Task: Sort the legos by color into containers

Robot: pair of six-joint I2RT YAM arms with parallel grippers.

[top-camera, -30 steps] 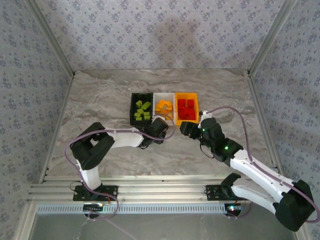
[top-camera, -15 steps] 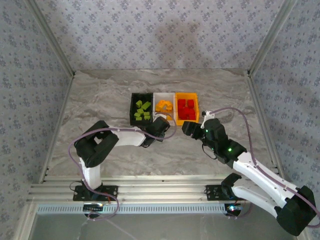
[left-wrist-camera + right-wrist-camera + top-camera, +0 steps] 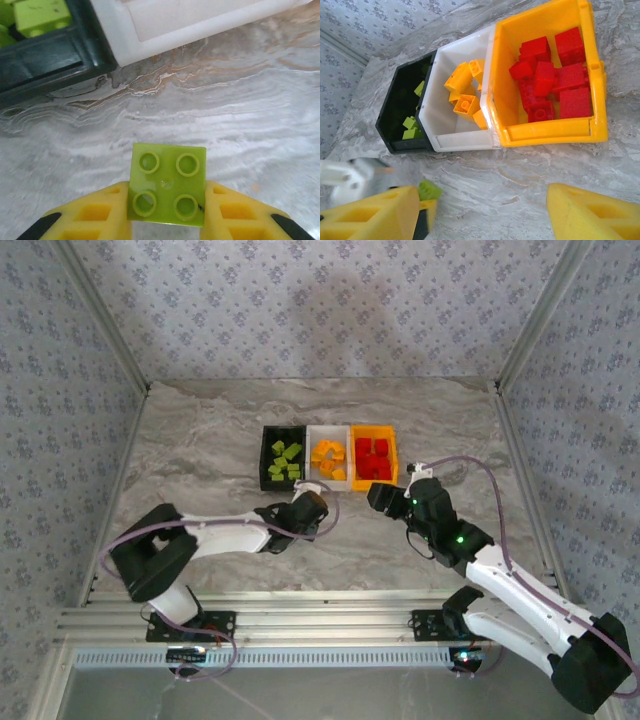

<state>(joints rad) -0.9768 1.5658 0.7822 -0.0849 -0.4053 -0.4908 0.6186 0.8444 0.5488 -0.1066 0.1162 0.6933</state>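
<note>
A lime green lego (image 3: 167, 182), a two-by-two brick with its four round sockets facing the wrist camera, is clamped between the yellow fingers of the left gripper (image 3: 167, 210). It hangs over bare marble-patterned table (image 3: 240, 120), just on the near side of the white bin (image 3: 150, 45), by the corner where that bin meets the black bin (image 3: 55, 60).

In the top view the left arm (image 3: 220, 530) lies low: its elbow is folded out well to the left of the white bin and its forearm runs almost flat toward the bin's near left corner, ending at the left gripper (image 3: 305, 508). The right arm (image 3: 500, 570) rises on a diagonal from the near right, and the right gripper (image 3: 378, 495) sits near the white bin's near right corner, in front of the orange bin (image 3: 375, 483).

The right wrist view shows what the left does not: all three bins side by side and their contents. Orange-yellow legos (image 3: 465, 95) lie in the white bin, red legos (image 3: 550, 80) in the orange bin to its right, and green legos (image 3: 412, 130) in the black bin to its left. That view also shows the right gripper's fingers (image 3: 370, 215) spread wide apart with nothing between them. The held green brick appears small at the lower left, on the white bin's near side.
</note>
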